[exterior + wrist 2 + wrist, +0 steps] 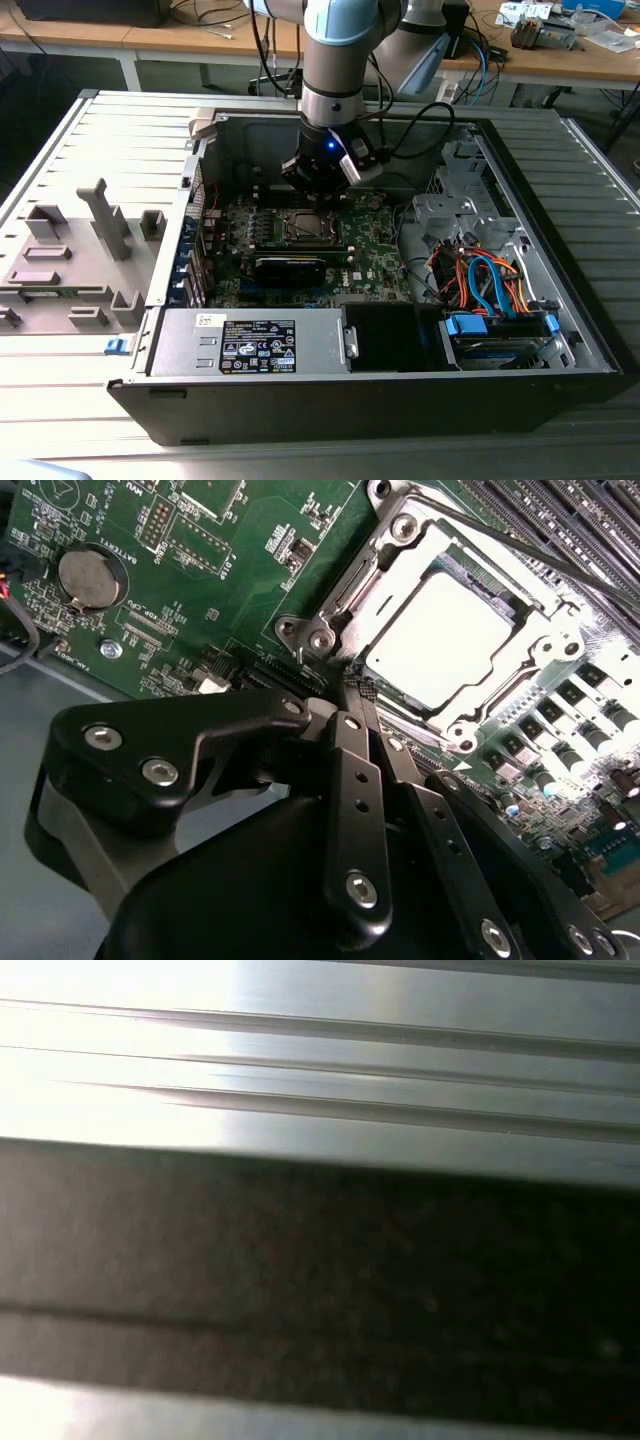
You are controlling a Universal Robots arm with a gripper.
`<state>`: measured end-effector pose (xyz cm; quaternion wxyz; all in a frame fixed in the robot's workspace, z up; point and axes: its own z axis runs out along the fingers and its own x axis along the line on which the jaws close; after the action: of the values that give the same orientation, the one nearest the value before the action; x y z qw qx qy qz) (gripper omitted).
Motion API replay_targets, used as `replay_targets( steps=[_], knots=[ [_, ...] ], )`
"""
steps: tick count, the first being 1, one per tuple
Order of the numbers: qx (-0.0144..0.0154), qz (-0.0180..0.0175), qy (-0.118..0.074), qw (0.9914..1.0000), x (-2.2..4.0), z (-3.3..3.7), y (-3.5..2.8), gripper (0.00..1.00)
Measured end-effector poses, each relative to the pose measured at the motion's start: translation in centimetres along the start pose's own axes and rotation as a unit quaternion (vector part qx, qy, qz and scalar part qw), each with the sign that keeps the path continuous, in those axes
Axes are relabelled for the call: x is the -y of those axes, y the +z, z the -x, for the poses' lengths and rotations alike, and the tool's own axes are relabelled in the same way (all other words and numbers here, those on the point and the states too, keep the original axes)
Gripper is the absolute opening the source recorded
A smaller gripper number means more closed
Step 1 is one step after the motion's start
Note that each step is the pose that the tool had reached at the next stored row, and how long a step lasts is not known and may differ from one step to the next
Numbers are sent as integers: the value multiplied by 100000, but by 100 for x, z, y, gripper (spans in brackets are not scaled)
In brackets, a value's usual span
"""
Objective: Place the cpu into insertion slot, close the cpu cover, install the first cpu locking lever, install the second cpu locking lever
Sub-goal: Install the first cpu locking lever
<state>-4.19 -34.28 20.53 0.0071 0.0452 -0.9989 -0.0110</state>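
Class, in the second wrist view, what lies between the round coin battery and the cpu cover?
Green circuit board with small chips lies between the battery and the cpu cover.

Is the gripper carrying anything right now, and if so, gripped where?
Nothing: the gripper fingers are shut together, empty, at the cpu cover's edge, with the cpu seated.

The arm is a thick silver-grey tube with a pale blue joint cap above it, ending in a black wrist block where a small blue light glows, and black cables loop off beside that block. In the second wrist view the gripper is matte black throughout, built of flat linked bars running to narrow fingers. Round silver screw heads sit along the bars and on the broad rounded housing behind them.
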Motion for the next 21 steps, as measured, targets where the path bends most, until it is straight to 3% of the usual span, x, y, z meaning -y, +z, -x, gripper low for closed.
replay_targets(
  steps=[21],
  knots=[
    [3, -1, -1, 100000, -14, 40, 10, 11]
  ],
)
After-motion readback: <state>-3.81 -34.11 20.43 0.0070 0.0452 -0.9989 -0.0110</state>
